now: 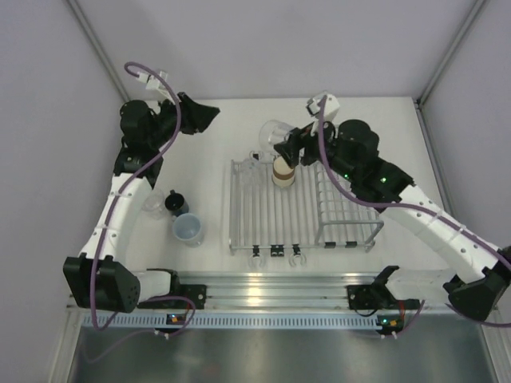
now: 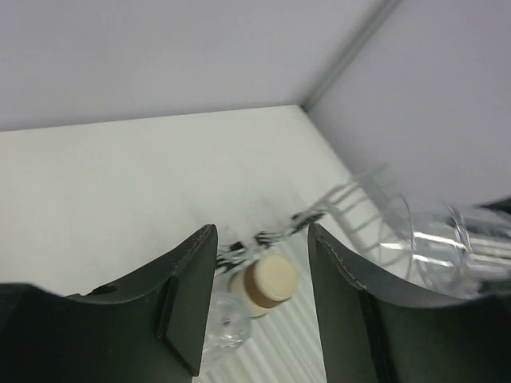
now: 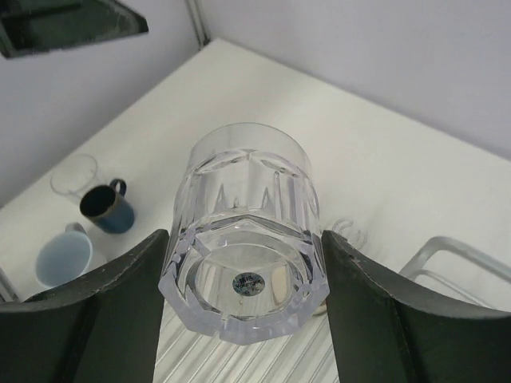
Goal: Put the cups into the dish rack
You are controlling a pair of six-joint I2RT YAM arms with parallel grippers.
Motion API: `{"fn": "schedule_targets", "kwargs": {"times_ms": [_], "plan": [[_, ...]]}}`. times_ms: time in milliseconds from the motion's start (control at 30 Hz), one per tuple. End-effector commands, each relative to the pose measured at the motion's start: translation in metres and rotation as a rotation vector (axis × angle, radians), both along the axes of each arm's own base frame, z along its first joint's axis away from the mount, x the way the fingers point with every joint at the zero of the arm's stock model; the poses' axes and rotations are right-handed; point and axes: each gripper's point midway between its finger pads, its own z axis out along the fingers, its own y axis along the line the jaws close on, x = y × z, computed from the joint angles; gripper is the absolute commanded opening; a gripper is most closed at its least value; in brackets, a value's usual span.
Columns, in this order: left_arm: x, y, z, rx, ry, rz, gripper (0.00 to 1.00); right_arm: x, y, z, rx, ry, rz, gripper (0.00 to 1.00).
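Clear cup [image 3: 243, 239] sits clamped in right gripper [image 3: 243, 267] over far edge of dish rack [image 1: 263, 217]; left gripper [image 2: 262, 255] stands part open, empty.

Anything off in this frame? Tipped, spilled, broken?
Nothing stands out. The tan cup stands on the dish rack, the right gripper holds the clear cup intact, and the dark mug and pale blue cup stand upright.

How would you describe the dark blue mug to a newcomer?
Find the silver dish rack in the middle, then look left to three cups. The dark blue mug is the only dark one, beside a small clear glass and a pale blue cup.
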Motion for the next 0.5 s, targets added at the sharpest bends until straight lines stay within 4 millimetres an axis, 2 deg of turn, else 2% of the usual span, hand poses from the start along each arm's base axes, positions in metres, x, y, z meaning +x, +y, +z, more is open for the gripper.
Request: {"fn": "schedule_targets", "kwargs": {"times_ms": [0,33,67,100,133,167,233,467], "plan": [[0.023,0.055,-0.053,0.258,0.114,0.317,0.55,-0.007,0.014,-0.017,-0.127,0.024,-0.036,0.0],[0.024,0.062,-0.054,0.276,0.125,0.353,0.55,-0.006,0.022,-0.029,-0.153,0.051,-0.031,0.0],[0.026,0.071,-0.054,0.292,0.126,0.403,0.55,-0.013,0.032,-0.037,-0.178,0.07,-0.009,0.0],[0.026,0.076,-0.055,0.311,0.125,0.424,0.55,-0.011,0.031,-0.044,-0.21,0.082,-0.041,0.0],[0.025,0.079,-0.055,0.32,0.126,0.44,0.56,-0.012,0.037,-0.061,-0.271,0.121,-0.043,0.0],[0.026,0.082,-0.054,0.325,0.125,0.458,0.56,-0.019,0.046,-0.068,-0.304,0.13,-0.025,0.0],[0.026,0.084,-0.055,0.335,0.128,0.464,0.57,-0.021,0.051,-0.086,-0.385,0.167,-0.038,0.0],[0.026,0.084,-0.056,0.34,0.138,0.459,0.57,-0.048,0.075,-0.127,-0.482,0.267,0.018,0.0]]}}
